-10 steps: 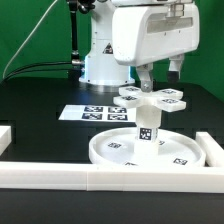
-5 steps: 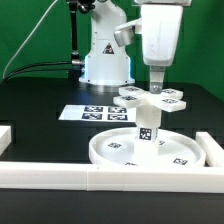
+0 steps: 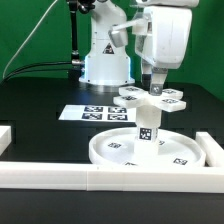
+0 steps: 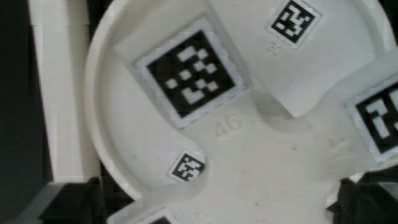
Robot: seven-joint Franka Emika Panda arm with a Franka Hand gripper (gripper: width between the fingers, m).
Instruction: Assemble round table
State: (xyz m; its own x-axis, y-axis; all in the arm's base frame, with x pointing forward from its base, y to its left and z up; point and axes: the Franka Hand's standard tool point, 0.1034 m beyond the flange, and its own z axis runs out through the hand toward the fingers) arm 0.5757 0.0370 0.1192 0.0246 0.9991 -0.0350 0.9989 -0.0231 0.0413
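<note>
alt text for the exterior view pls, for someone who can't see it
A white robot arm's open gripper hovers at a four-armed cross piece atop a short post standing in a large round disc, on a black table.

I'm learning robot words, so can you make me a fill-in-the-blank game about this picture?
1. The short post stands upright in the middle of the round ____.
2. The four-armed cross piece sits on ____ of the post.
3. The robot's hand is right above the cross piece, and its fingers are ____.
4. The marker board lies flat on the black ____.

Missing words: disc; top; open; table
</note>
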